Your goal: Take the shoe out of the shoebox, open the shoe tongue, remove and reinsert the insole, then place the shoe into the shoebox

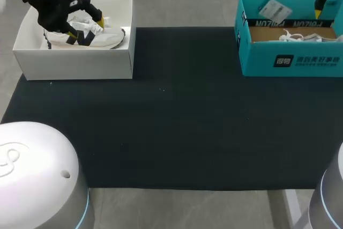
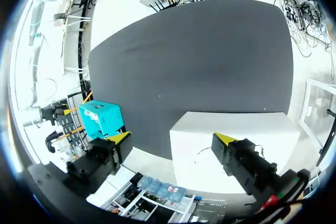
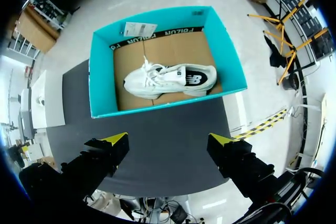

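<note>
Here, the table carries a black mat (image 1: 177, 122) with one box at each far corner. The white box (image 1: 75, 60) stands at the left corner and holds the first shoe (image 1: 110, 37), a white one with dark marks on its side. Its long axis runs along the far edge of the table. Its toe seems to point toward the middle of the table, but the arm hides part of it.

The left tool (image 1: 86, 29) hangs high over this shoe, and its fingers are spread wide with nothing held. In the left wrist view one finger is over the white box and the other is outside its wall. The shoe itself cannot be made out there.

The blue-green box (image 3: 100, 72) stands at the right corner, with a white paper tag (image 3: 139, 29) on its far flap. The second shoe (image 3: 170, 80) lies inside on the brown bottom. It is upright on its sole, with loose laces, and its long axis goes across the box. Its toe points to the side of the white box and its heel to the outer wall.

The right tool (image 3: 167, 140) is high above this box, and it is open and empty. Its fingers are over the mat, just beside the near wall of the box.
</note>
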Controlling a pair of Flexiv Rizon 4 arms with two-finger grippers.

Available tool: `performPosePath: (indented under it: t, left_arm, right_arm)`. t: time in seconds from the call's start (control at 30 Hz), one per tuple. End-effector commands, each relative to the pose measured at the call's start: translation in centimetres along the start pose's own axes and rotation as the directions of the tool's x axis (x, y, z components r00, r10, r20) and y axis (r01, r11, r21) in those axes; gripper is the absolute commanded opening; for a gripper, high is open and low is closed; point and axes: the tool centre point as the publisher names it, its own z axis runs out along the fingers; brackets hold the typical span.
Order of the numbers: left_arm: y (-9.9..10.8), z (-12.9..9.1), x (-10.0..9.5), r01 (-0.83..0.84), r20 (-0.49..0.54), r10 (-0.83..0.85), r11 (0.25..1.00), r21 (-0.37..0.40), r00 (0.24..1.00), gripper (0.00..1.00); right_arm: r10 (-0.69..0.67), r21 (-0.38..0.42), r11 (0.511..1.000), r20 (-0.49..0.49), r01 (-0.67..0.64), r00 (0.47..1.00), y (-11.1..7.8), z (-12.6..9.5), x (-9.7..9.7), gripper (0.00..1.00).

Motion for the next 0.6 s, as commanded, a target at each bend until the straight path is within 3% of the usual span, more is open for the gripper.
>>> performPosePath:
  t: [0.03, 0.6]
  left_arm:
    - [0.64, 0.23, 1.01, 0.086, -0.118, -0.099, 0.990, -0.107, 0.988, 1.00]
    - [0.37, 0.59, 1.18, 0.054, -0.103, -0.065, 0.993, -0.103, 0.993, 1.00]
  right_arm:
    - [-0.001, -0.001, 1.000, -0.002, 0.001, 1.000, -0.05, -0.01, -0.05, 1.00]
    - [-0.001, -0.001, 1.000, -0.002, 0.001, 1.000, -0.05, -0.01, -0.05, 1.00]
